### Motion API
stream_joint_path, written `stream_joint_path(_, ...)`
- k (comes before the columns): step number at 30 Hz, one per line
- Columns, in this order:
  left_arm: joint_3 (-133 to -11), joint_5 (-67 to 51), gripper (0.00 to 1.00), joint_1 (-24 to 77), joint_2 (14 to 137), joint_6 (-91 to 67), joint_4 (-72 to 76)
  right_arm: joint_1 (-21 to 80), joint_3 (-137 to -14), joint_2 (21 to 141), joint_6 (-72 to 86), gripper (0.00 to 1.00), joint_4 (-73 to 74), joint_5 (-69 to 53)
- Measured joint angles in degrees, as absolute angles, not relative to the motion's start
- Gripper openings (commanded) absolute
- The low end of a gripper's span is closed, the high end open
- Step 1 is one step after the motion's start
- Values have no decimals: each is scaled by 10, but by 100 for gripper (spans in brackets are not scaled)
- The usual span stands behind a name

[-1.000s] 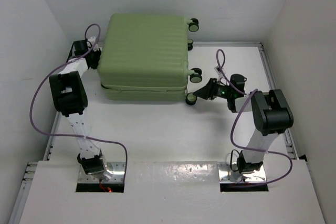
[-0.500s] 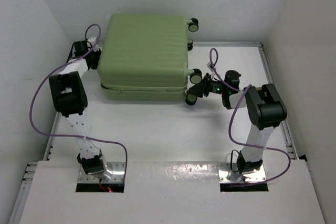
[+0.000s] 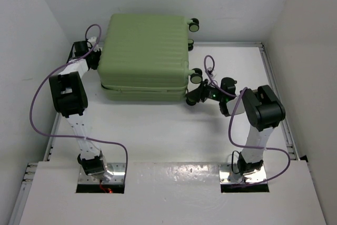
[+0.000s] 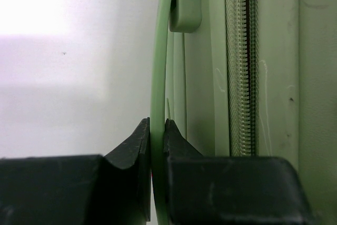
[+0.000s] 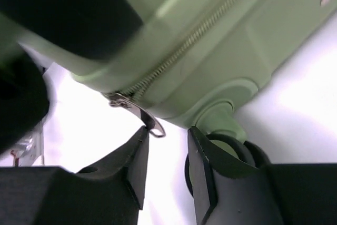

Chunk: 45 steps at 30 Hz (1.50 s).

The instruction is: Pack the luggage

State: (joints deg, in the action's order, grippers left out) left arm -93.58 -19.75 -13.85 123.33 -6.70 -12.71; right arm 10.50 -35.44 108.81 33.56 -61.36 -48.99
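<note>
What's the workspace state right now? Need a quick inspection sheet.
Surface: white table, no stains seen.
Job's things: luggage lying flat, lid down, wheels toward the right arm.
Clutter: nothing seen.
Grippers: left tool shut on a thin green band at the luggage's side; right tool open, zipper pull hanging just above its gap, caster beside it.
Cables: purple cables loop along each arm.
Surroundings: white walls on three sides.
</note>
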Motion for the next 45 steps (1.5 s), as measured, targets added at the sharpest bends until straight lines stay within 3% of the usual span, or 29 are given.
stream_joint_path(5, -936, -197, 0, -138, 1233, -67, -128, 140, -344, 1088, 347, 33, -607, -439)
stream_joint_path(6, -936, -197, 0, -138, 1233, -67, -128, 142, -344, 1088, 349, 37, -608, -433)
stream_joint_path(14, -934, -197, 0, -138, 1233, -67, -128, 141, -343, 1094, 348, 40, -616, -420)
stream_joint_path(20, -938, -213, 0, -143, 1237, -65, -130, 110, -333, 1091, 342, 38, -653, -442)
stream_joint_path(29, -1064, -306, 0, -163, 1307, -34, -271, 60, -332, 1115, 320, 40, -728, -529)
stream_joint_path(45, -1070, -316, 0, -165, 1311, -22, -281, 61, -357, 1154, 290, 44, -735, -557)
